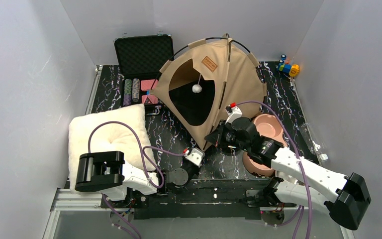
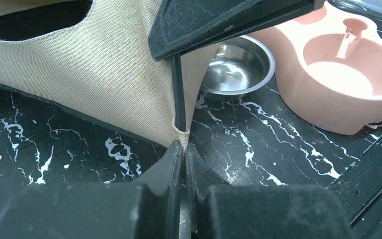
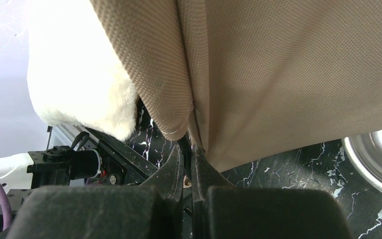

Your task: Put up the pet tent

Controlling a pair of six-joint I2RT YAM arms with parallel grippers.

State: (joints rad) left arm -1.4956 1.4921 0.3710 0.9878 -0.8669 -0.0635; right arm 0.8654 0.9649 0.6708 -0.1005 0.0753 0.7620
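Observation:
The pet tent (image 1: pixel 214 79) stands at the back middle: tan canvas with a cat-head doorway, a brown label patch and a hanging white pom-pom. Its near front corner (image 2: pixel 179 133) has a thin black pole (image 2: pixel 178 94) running down into the fabric pocket. My left gripper (image 2: pixel 183 148) is held above the table (image 1: pixel 201 150), shut, pinching the very tip of that corner. My right gripper (image 3: pixel 187 152) comes from the right (image 1: pixel 213 135), just above the same corner, shut on the pole below the tent's hem (image 3: pixel 288 74). One of its fingers (image 2: pixel 219 20) crosses the top of the left wrist view.
A fluffy cream cushion (image 1: pixel 107 134) lies at the left. A pink double pet bowl (image 1: pixel 266 127) with a steel bowl (image 2: pixel 234 67) sits right of the corner, under my right arm. An open black case of chips (image 1: pixel 143 55) and a small toy (image 1: pixel 288 68) are at the back.

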